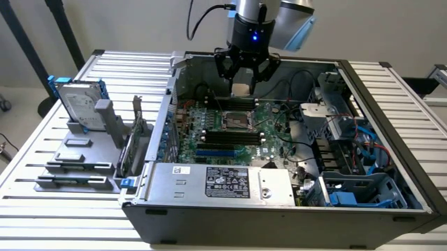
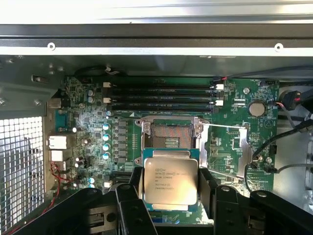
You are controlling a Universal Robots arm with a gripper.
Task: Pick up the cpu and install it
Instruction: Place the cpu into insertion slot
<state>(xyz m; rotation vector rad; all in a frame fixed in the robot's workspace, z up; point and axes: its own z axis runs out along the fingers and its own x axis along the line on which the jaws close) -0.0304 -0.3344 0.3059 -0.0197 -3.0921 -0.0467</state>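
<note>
above the socket (image 2: 168, 134), pincer (image 1: 243, 86) wide, tight on the cpu (image 2: 169, 182)

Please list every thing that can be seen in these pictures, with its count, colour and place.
table: one, white slatted, under everything
computer case: one, grey, open, on the table
board: one, green, inside the case
socket: one, black-framed, open, on the board
rack: one, grey, on the table, exterior view's left
hard drive: one, silver with blue rails, upright in the rack
cpu: one, silvery, held over the board near the socket
gripper: one, black, shut on the cpu
</note>
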